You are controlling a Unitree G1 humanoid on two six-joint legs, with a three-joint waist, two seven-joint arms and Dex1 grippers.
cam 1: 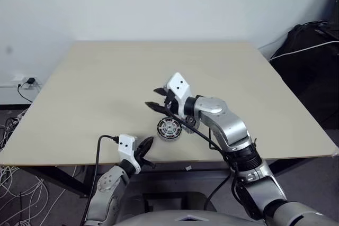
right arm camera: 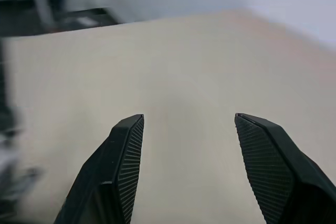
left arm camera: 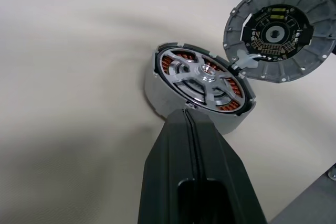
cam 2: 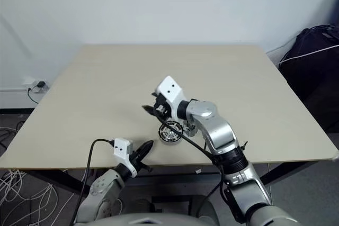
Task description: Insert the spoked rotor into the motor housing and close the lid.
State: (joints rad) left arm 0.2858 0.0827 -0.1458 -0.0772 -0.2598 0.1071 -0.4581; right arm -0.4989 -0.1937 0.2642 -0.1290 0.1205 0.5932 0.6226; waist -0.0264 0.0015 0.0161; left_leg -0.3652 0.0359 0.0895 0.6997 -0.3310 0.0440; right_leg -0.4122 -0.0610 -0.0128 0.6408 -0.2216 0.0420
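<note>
Hovering spread, the right hand (cam 1: 157, 99) hangs above the motor housing (cam 1: 169, 128).

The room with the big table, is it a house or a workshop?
Probably a lab or workshop: a bare table against a plain white wall, loose cables on the floor, and a motor on the table.
</note>
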